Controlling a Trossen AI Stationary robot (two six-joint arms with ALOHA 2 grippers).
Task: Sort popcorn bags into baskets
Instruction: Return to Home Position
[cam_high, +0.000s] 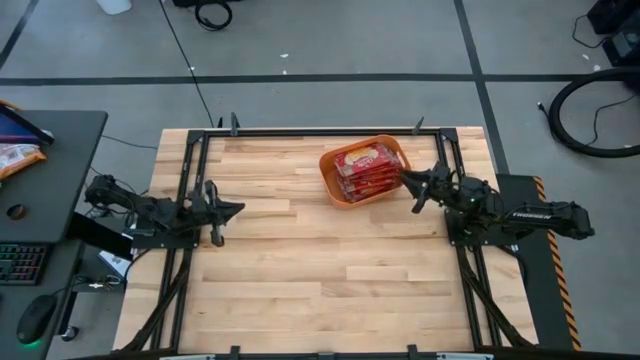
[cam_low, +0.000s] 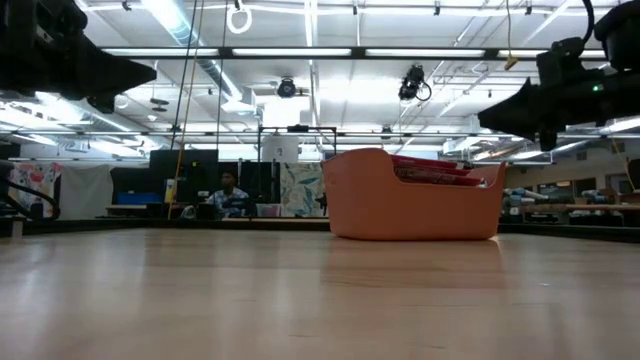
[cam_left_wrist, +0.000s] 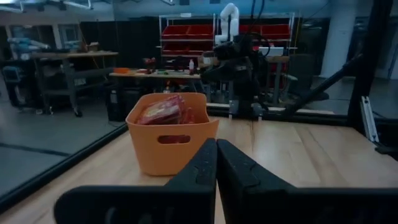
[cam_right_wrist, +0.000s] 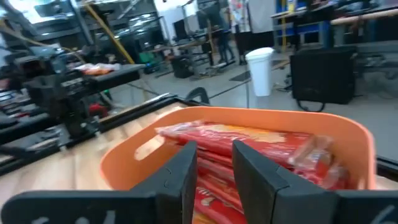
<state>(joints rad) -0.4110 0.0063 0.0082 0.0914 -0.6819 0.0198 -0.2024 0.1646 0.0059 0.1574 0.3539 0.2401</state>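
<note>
Since every popcorn bag (cam_high: 362, 168) you can see lies inside the orange tub (cam_high: 326, 172), stacked flat with red tops poking just over its rim in the low view, sorting looks done. What's left, I judge, is backing the arms off.

Key relation: the right gripper (cam_high: 418, 187) sits just beside the tub, at the end facing the right arm, and is by far the nearer one. Its fingers (cam_right_wrist: 183, 171) are apart with a narrow gap and nothing between them. The right wrist view looks straight over the near rim onto the bags, so the claw points into the tub. In the low view it hangs above rim level. It looks clear of the rim, but you can't be sure.

The left gripper (cam_high: 228, 210) is well apart from the tub, on the opposite side. Its fingers are pressed together and empty, aimed at the tub wall with the handle cut-out.

The tub's long axis runs roughly from one arm toward the other, a little skewed, and the bags lie along it. No bag shows on the table (cam_high: 300, 280) outside the tub.

So your right arm's pull-back goes straight away from the tub along that axis. Keep it level or rising, since a dip could clip the rim and shove the tub. The tub isn't in the left arm's way.
</note>
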